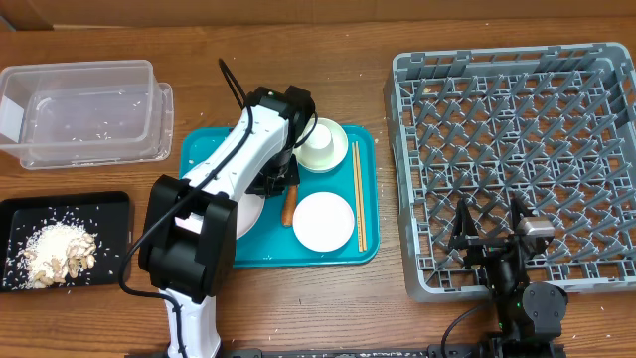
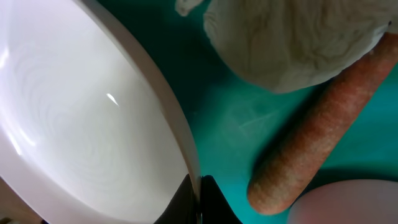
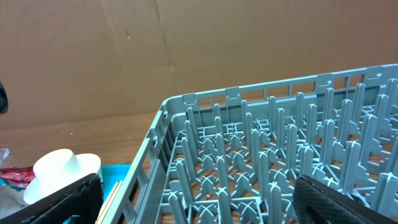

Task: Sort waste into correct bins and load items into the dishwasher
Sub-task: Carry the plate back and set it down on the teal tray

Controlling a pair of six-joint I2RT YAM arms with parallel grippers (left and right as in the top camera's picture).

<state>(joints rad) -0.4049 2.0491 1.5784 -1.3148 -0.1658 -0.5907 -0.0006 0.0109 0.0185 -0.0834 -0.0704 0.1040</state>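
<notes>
Judging it early: only beige food scraps (image 1: 55, 254) lie in the flat black tray (image 1: 111, 211) left of the teal plastic tray (image 1: 204, 149). Left pincer (image 2: 199, 200), narrow, seems to grip the large white round plate (image 2: 81, 124) there; right pincer (image 3: 199, 205) stands wide.

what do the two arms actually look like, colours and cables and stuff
The left arm has glossy white links between chunky black joint housings, and a thin black cable loops off its far end. The right arm looks almost wholly black and more compact, with a small grey block on top. Its pincer fingers are black with a finely textured surface.
</notes>
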